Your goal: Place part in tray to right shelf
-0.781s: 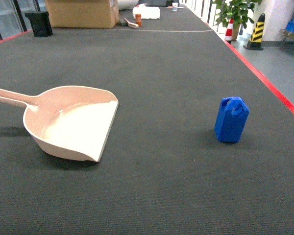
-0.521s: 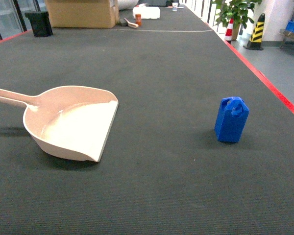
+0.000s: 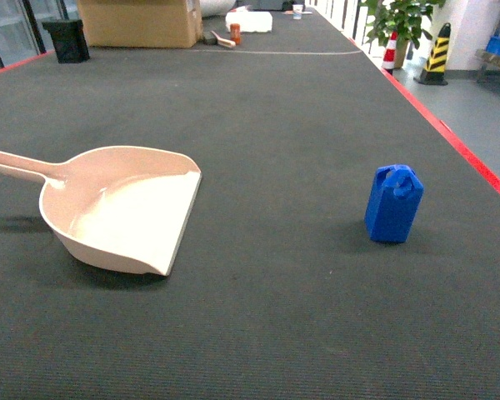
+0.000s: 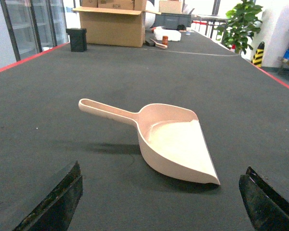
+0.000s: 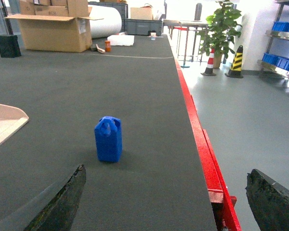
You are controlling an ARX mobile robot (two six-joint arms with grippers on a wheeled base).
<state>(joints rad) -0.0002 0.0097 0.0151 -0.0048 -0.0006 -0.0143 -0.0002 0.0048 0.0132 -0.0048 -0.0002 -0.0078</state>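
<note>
I'm looking across a wide dark tabletop (image 3: 275,108) with a red strip along its right edge. At its far end sits a big cardboard box (image 3: 140,22), with a potted plant (image 3: 397,18) off past the right corner. On the left of the head view the tray (image 3: 125,208) lies flat on the mat, its handle running off to the left and its flat front edge facing right. The part (image 3: 393,203) stands upright on the mat, well apart from the tray and nearer the red edge. My left gripper (image 4: 159,204) hangs short of the tray with jaws spread wide; my right gripper (image 5: 166,199) faces the part, jaws equally wide, neither holding anything
</note>
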